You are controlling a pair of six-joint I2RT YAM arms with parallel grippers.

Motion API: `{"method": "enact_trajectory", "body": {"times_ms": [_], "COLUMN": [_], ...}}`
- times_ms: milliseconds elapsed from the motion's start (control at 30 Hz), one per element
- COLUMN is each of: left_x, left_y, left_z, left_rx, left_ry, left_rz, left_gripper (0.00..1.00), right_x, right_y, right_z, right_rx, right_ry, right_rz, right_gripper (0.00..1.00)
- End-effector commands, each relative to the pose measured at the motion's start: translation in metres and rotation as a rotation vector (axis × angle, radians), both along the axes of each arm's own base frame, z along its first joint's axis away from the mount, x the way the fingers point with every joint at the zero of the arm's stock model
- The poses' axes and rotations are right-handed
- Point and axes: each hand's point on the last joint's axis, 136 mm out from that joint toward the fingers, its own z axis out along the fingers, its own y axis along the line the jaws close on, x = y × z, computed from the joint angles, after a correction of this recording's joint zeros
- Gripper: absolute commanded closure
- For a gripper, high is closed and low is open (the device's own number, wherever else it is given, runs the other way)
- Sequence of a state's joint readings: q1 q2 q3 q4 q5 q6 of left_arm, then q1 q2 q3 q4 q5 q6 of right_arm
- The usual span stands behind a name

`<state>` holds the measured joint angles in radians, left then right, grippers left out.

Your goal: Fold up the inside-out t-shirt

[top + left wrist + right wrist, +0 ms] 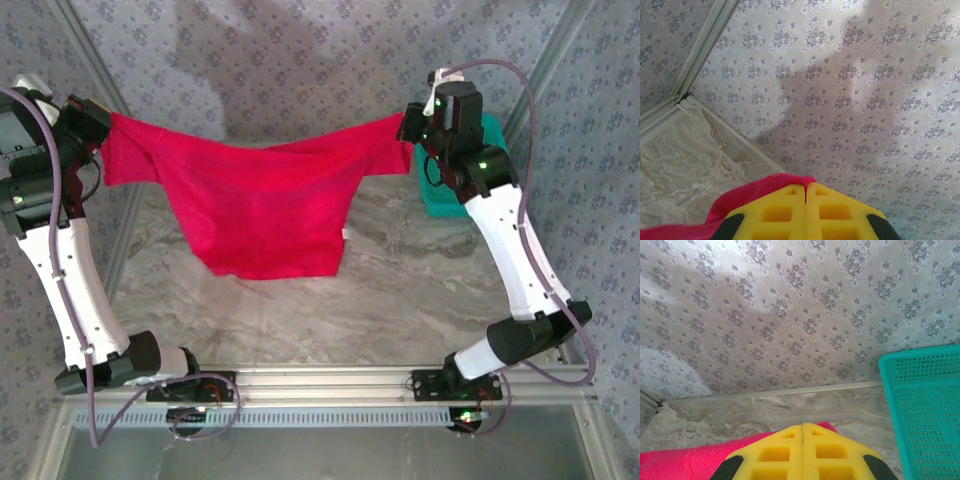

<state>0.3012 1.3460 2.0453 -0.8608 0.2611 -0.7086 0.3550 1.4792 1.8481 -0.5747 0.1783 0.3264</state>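
Note:
The red inside-out t-shirt (265, 205) hangs spread in the air above the marble table, stretched between both arms. My left gripper (100, 140) is shut on its left corner, and my right gripper (408, 128) is shut on its right corner. The body of the shirt sags down in the middle, with a small white tag at its right edge. In the left wrist view the yellow jaws (805, 187) are pressed together with red cloth (747, 195) pinched at the tips. In the right wrist view the gripper (803, 427) is likewise closed over red cloth (685, 460).
A teal mesh basket (440, 190) stands at the back right, just behind the right arm; its rim (890, 390) shows in the right wrist view. Patterned walls enclose the marble table (380, 310) on three sides.

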Motion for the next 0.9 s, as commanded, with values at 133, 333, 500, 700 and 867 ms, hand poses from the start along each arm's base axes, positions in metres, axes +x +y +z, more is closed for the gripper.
{"method": "enact_trajectory", "body": {"times_ms": [133, 333, 500, 700, 867], "left_x": [-0.029, -0.057, -0.073, -0.022, 0.048], "left_y": [-0.009, -0.019, -0.023, -0.010, -0.001], "left_z": [0.043, 0.071, 0.092, 0.065, 0.017], "left_rx": [0.059, 0.075, 0.100, 0.072, 0.042], "left_ry": [-0.153, -0.230, -0.302, -0.280, -0.229], "left_rz": [-0.007, -0.011, -0.007, -0.028, -0.084], "left_gripper": [1.00, 1.00, 1.00, 1.00, 1.00], "right_x": [-0.046, -0.083, -0.096, -0.060, -0.010], "right_y": [-0.010, -0.018, -0.026, -0.020, -0.008], "right_z": [0.063, 0.092, 0.108, 0.093, 0.071], "right_rx": [0.097, 0.132, 0.119, 0.036, 0.006], "right_ry": [-0.173, -0.250, -0.304, -0.294, -0.253], "right_rz": [0.019, 0.040, 0.030, 0.002, 0.013], "right_gripper": [1.00, 1.00, 1.00, 1.00, 1.00]}}
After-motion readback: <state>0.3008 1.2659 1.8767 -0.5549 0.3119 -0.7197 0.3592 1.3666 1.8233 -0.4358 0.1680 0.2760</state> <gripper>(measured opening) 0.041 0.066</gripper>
